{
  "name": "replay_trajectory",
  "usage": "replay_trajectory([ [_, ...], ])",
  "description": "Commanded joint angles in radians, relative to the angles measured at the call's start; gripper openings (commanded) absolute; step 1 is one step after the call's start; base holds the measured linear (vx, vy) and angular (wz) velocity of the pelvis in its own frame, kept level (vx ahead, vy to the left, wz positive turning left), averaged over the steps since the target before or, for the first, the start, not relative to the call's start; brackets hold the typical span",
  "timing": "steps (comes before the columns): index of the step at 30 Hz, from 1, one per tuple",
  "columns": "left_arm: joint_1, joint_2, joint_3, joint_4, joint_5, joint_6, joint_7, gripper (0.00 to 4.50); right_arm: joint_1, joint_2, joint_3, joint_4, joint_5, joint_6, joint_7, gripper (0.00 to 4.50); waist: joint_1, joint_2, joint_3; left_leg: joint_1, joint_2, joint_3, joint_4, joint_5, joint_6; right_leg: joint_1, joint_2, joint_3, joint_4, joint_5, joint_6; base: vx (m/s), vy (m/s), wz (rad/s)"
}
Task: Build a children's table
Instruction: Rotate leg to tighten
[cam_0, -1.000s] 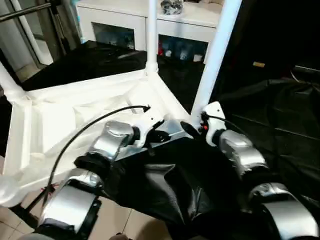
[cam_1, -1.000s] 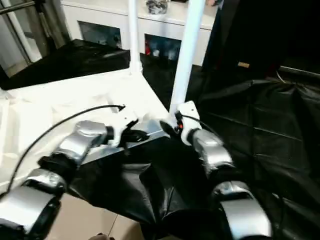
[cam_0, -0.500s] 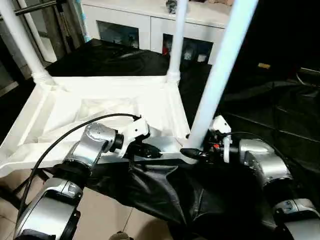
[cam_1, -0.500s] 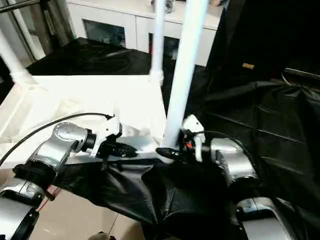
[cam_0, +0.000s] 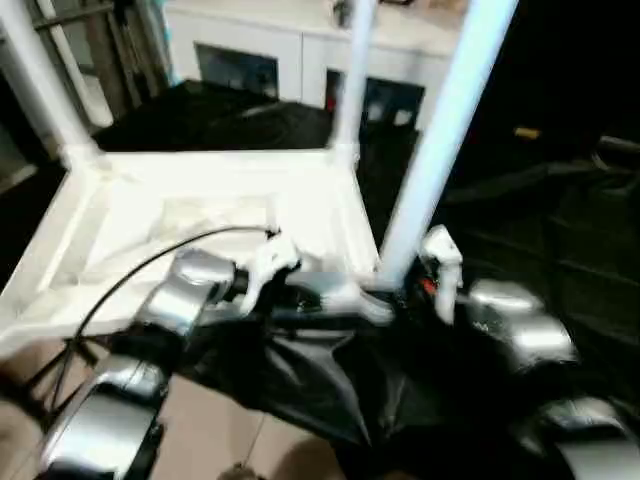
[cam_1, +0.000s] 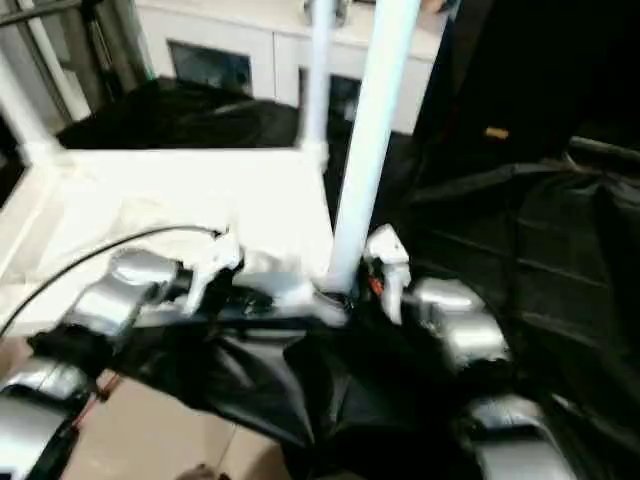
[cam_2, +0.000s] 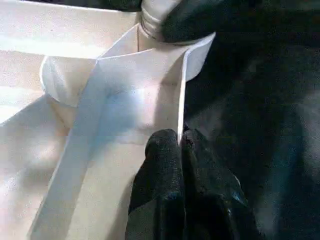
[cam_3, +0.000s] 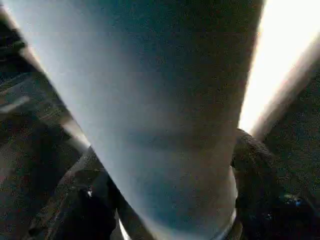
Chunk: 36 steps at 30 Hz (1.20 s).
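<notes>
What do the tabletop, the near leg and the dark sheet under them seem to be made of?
Tabletop: likely moulded plastic, smooth white, thin ribbed walls.
Near leg: probably a plastic tube, smooth with a soft sheen.
Dark sheet: looks like thin glossy plastic film, creased and reflective.

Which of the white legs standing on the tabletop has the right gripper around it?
The nearest leg, at the tabletop's front right corner: the right gripper straddles its base. The other legs stand farther back, ungripped.
</notes>
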<state>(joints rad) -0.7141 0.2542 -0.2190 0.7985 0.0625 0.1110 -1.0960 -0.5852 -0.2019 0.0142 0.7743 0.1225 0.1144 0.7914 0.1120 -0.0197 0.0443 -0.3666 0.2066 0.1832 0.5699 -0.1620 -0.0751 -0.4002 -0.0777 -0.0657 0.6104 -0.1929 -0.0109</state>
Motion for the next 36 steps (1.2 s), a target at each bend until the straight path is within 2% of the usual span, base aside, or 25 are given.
replay_trajectory([
  [1, -0.059, -0.073, 0.02, 0.022, -0.006, 0.015, 0.142, 0.0, -0.004, 0.068, 0.018, 0.076, -0.034, 0.017, -0.135, 2.66, -0.005, -0.003, -0.052, 0.019, 0.027, -0.01, -0.071, -0.277, -0.018, 0.037, -0.072, 0.046, -0.088, -0.315, -0.176, 0.0, 0.0, 0.0],
  [3, -0.089, -0.108, 0.029, 0.055, -0.002, 0.036, 0.214, 0.0, -0.028, 0.106, -0.01, 0.113, -0.026, 0.035, -0.236, 2.66, -0.004, -0.002, -0.056, 0.017, 0.026, -0.01, -0.069, -0.258, -0.013, 0.042, -0.071, 0.046, -0.084, -0.273, -0.18, 0.0, 0.0, 0.0],
  [4, -0.101, -0.123, 0.032, 0.068, 0.001, 0.042, 0.246, 0.0, -0.037, 0.123, -0.015, 0.128, -0.029, 0.034, -0.277, 2.66, -0.004, -0.001, -0.058, 0.02, 0.025, -0.007, -0.066, -0.241, -0.009, 0.039, -0.068, 0.047, -0.08, -0.228, -0.191, 0.0, 0.0, 0.0],
  [7, -0.126, -0.162, 0.035, 0.098, 0.006, 0.048, 0.303, 0.0, -0.062, 0.168, -0.017, 0.169, -0.045, 0.008, -0.367, 2.66, -0.002, -0.002, -0.061, 0.014, 0.023, -0.007, -0.063, -0.206, 0.0, 0.046, -0.068, 0.046, -0.072, -0.154, -0.206, 0.0, 0.0, 0.0],
  [8, -0.134, -0.175, 0.033, 0.11, 0.009, 0.044, 0.314, 0.0, -0.073, 0.184, -0.013, 0.19, -0.056, -0.018, -0.389, 3.01, 0.0, 0.005, -0.061, 0.012, 0.024, -0.007, -0.063, -0.2, 0.002, 0.046, -0.069, 0.045, -0.07, -0.133, -0.21, 0.0, 0.0, 0.0],
  [9, -0.136, -0.179, 0.033, 0.115, 0.011, 0.042, 0.317, 0.0, -0.078, 0.189, -0.012, 0.199, -0.06, -0.029, -0.396, 3.22, -0.002, 0.003, -0.061, 0.013, 0.022, -0.006, -0.063, -0.203, 0.003, 0.046, -0.067, 0.045, -0.072, -0.131, -0.21, 0.0, 0.0, 0.0],
  [11, -0.137, -0.182, 0.031, 0.116, 0.014, 0.039, 0.315, 0.0, -0.083, 0.196, -0.017, 0.207, -0.053, -0.031, -0.393, 3.22, -0.001, 0.001, -0.06, 0.011, 0.022, -0.006, -0.063, -0.213, 0.01, 0.049, -0.067, 0.045, -0.072, -0.128, -0.212, 0.0, 0.0, 0.0],
  [13, -0.131, -0.184, 0.031, 0.108, 0.012, 0.038, 0.298, 0.0, -0.091, 0.196, -0.014, 0.214, -0.059, -0.044, -0.386, 3.55, -0.003, 0.002, -0.059, 0.012, 0.023, -0.007, -0.065, -0.226, 0.01, 0.05, -0.069, 0.044, -0.075, -0.149, -0.208, 0.0, 0.0, 0.0],
  [15, -0.116, -0.172, 0.024, 0.09, 0.003, 0.031, 0.254, 0.0, -0.097, 0.177, -0.004, 0.21, -0.073, -0.069, -0.366, 3.64, -0.003, -0.002, -0.058, 0.012, 0.023, -0.007, -0.065, -0.235, 0.012, 0.05, -0.069, 0.044, -0.077, -0.169, -0.203, 0.0, 0.0, 0.0],
  [17, -0.098, -0.15, 0.018, 0.078, -0.009, 0.015, 0.202, 0.0, -0.1, 0.15, 0.0, 0.198, -0.062, -0.1, -0.276, 3.64, -0.003, 0.0, -0.06, 0.012, 0.024, -0.007, -0.064, -0.229, 0.018, 0.05, -0.07, 0.044, -0.075, -0.159, -0.205, 0.0, 0.0, 0.0],
  [21, -0.077, -0.128, 0.015, 0.059, -0.019, 0.001, 0.147, 0.0, -0.085, 0.113, 0.023, 0.164, -0.048, -0.126, -0.133, 3.64, -0.002, -0.006, -0.062, 0.007, 0.024, -0.005, -0.058, -0.178, 0.055, 0.058, -0.068, 0.043, -0.065, -0.064, -0.231, 0.0, 0.0, 0.0],
  [24, -0.058, -0.109, 0.012, 0.039, -0.028, -0.006, 0.098, 0.0, -0.063, 0.082, 0.036, 0.121, -0.035, -0.13, -0.027, 3.64, 0.0, -0.008, -0.061, 0.005, 0.024, -0.003, -0.056, -0.162, 0.074, 0.06, -0.066, 0.041, -0.063, -0.049, -0.238, 0.0, 0.0, 0.0],
  [25, -0.024, -0.075, 0.003, -0.013, -0.054, -0.013, -0.007, 0.0, -0.032, 0.032, 0.057, 0.066, -0.017, -0.122, 0.121, 3.64, 0.001, -0.011, -0.06, 0.005, 0.026, -0.002, -0.056, -0.162, 0.079, 0.06, -0.066, 0.04, -0.064, -0.057, -0.239, 0.0, 0.0, 0.0],
  [26, -0.02, -0.072, 0.002, -0.02, -0.057, -0.014, -0.019, 0.0, -0.029, 0.027, 0.059, 0.061, -0.016, -0.122, 0.135, 3.64, 0.004, -0.01, -0.059, 0.003, 0.027, -0.001, -0.054, -0.165, 0.088, 0.06, -0.065, 0.039, -0.064, -0.065, -0.238, 0.0, 0.0, 0.0],
  [28, -0.003, -0.053, -0.004, -0.049, -0.071, -0.018, -0.073, 0.0, -0.013, 0.002, 0.07, 0.038, -0.009, -0.118, 0.206, 3.64, 0.003, -0.01, -0.06, 0.007, 0.03, 0.0, -0.055, -0.171, 0.085, 0.055, -0.066, 0.04, -0.063, -0.081, -0.244, 0.0, 0.0, 0.0],
  [29, 0.001, -0.046, -0.006, -0.055, -0.071, -0.022, -0.083, 0.0, -0.007, -0.008, 0.076, 0.025, -0.004, -0.107, 0.234, 3.64, 0.004, -0.008, -0.056, 0.007, 0.03, 0.0, -0.056, -0.186, 0.082, 0.053, -0.066, 0.04, -0.067, -0.113, -0.242, 0.0, 0.0, 0.0],
  [31, 0.009, -0.028, -0.009, -0.065, -0.07, -0.029, -0.105, 0.0, 0.012, -0.036, 0.096, -0.01, 0.008, -0.08, 0.311, 3.64, 0.009, -0.01, -0.056, 0.011, 0.031, -0.001, -0.057, -0.203, 0.079, 0.052, -0.066, 0.04, -0.071, -0.151, -0.234, 0.0, 0.0, 0.0],
  [32, 0.017, -0.006, -0.012, -0.076, -0.07, -0.03, -0.138, 0.0, 0.034, -0.066, 0.121, -0.05, 0.016, -0.056, 0.387, 3.64, 0.01, -0.01, -0.054, 0.009, 0.032, -0.002, -0.06, -0.208, 0.073, 0.05, -0.066, 0.041, -0.071, -0.167, -0.228, 0.0, 0.0, 0.0],
  [36, 0.041, 0.034, -0.017, -0.123, -0.079, -0.015, -0.214, 0.0, 0.062, -0.102, 0.142, -0.112, 0.024, -0.006, 0.473, 3.64, 0.015, -0.01, -0.057, 0.009, 0.033, -0.002, -0.059, -0.201, 0.066, 0.049, -0.067, 0.042, -0.069, -0.162, -0.22, 0.0, 0.0, 0.0],
])
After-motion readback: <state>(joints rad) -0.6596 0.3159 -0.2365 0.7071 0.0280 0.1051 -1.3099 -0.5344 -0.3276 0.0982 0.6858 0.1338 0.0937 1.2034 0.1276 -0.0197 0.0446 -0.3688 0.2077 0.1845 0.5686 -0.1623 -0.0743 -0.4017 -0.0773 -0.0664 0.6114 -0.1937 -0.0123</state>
